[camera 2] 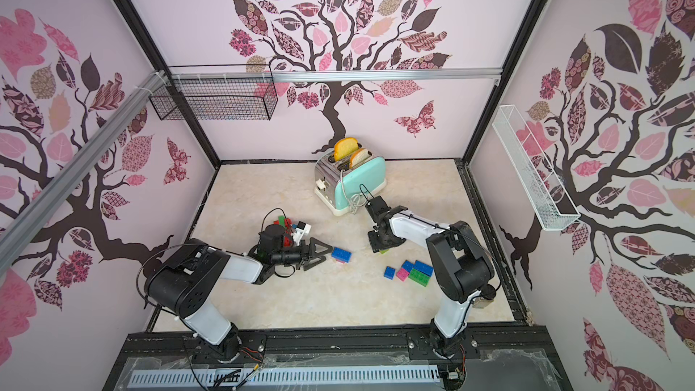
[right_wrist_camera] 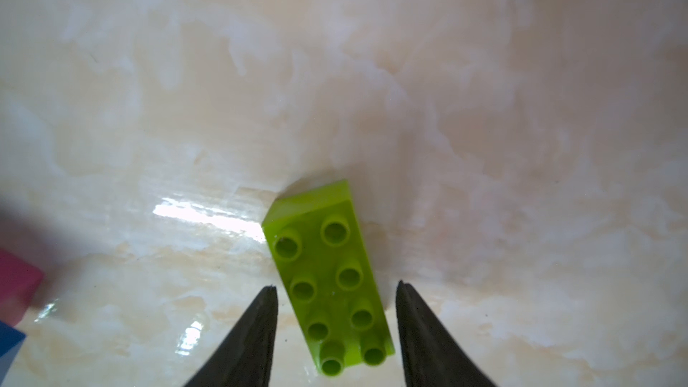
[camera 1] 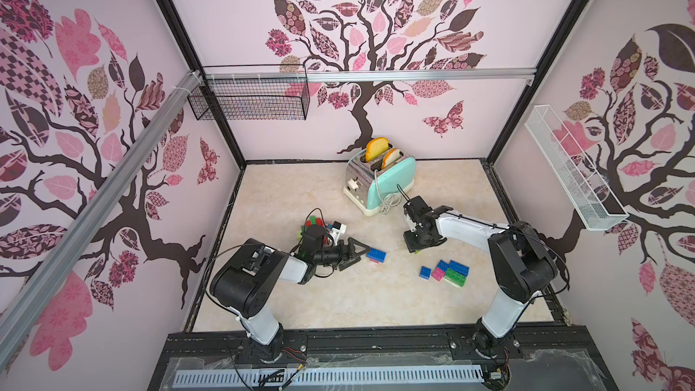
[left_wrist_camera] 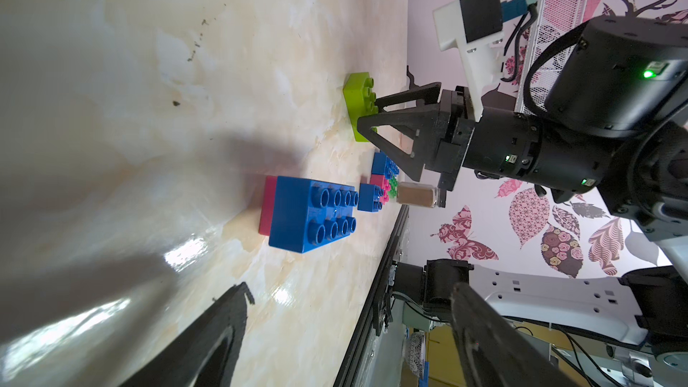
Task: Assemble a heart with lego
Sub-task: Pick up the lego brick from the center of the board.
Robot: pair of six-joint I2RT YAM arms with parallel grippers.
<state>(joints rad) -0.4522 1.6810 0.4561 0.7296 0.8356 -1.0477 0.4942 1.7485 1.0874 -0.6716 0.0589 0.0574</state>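
Lego lime brick lies flat on the table, studs up, between the right gripper tips; jaws apart, a gap either side, not pinching. Left gripper spread wide, empty, tips just beside a blue brick stacked on a pink brick. Blue, pink and green cluster near the right arm. Red and green heap behind the left wrist

Props and fixtures, marble-patterned counter.
Mint and chrome toaster stood at the back, two bread slices in its slots; black wire basket and white wire basket hung on walls.
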